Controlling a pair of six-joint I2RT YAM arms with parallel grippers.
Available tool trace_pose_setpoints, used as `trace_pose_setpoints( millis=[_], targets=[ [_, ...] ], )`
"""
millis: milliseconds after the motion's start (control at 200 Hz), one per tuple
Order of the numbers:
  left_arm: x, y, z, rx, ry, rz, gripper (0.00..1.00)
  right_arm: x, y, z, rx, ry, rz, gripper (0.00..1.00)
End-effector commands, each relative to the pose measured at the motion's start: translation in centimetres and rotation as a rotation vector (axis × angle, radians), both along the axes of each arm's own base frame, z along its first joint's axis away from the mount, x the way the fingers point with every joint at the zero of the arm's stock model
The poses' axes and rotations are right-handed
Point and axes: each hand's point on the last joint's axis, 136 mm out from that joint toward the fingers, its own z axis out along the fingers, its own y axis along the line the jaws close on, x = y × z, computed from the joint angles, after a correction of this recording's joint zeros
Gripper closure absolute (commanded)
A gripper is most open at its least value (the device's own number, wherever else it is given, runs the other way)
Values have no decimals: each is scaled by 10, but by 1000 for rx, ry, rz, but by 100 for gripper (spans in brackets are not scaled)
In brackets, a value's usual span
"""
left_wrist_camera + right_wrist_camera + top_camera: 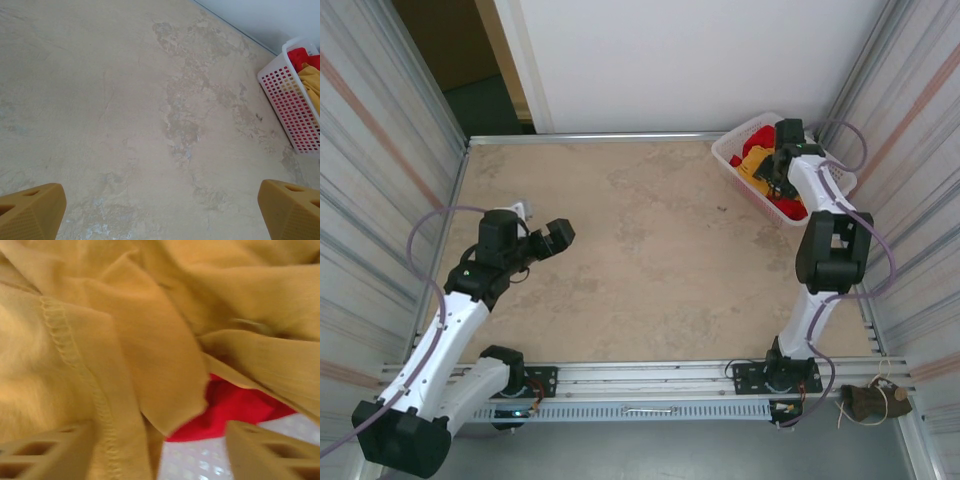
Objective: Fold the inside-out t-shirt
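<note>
Looking down from above, two arms are bolted at the near edge of a beige, mottled table (650, 270). The left arm bends low at the near left. The left tool (557, 237) hangs high over bare table, its two yellow fingers (30, 210) spread wide with nothing between them. The right arm stretches along the right side to the far right corner, where a white mesh basket (732, 152) sits on the table. The right tool (778, 172) is down inside the basket. The mustard t-shirt (150, 340) lies crumpled in the basket, overlapping a red garment (235, 407). Up close, a stitched hem of the t-shirt runs down beside one finger of the right tool and a fold hangs between the two fingers, which stand apart; whether they pinch the cloth cannot be told
</note>
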Motion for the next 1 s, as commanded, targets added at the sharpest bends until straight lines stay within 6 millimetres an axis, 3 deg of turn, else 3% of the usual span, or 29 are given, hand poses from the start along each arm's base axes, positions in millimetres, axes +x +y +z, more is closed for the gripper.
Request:
trace_pose_setpoints(
  millis=[0,45,80,155,245,416,496,581,721,807,917,997],
  targets=[
    [2,-6,6,-21,-15,-18,1,25,14,13,88,-53,50,79],
    [2,-6,5,-22,-14,-17,1,34,15,27,120,-90,67,100],
    [2,-6,4,-22,-10,-21,1,38,14,43,130,-122,72,100],
    [3,-8,4,-24,-7,-30,1,48,10,110,116,-273,92,100],
    [4,-11,0,-23,1,-45,1,43,14,194,121,-455,126,100],
    [13,-20,-3,-37,4,-80,1,0,54,349,207,-798,268,100],
    [17,-25,-2,-43,5,-99,1,-30,89,405,230,-929,365,100],
    [21,-29,1,-49,-1,-113,1,-61,128,451,264,-1045,470,100],
    [23,-36,8,-58,-28,-137,1,-102,185,502,385,-1187,630,100],
    [23,-40,9,-65,-43,-150,1,-119,214,518,462,-1236,710,100],
    [22,-43,4,-77,-40,-147,1,-118,239,514,555,-1212,753,100],
    [23,-43,-2,-84,-33,-142,1,-103,259,487,577,-1131,755,100]
  ],
)
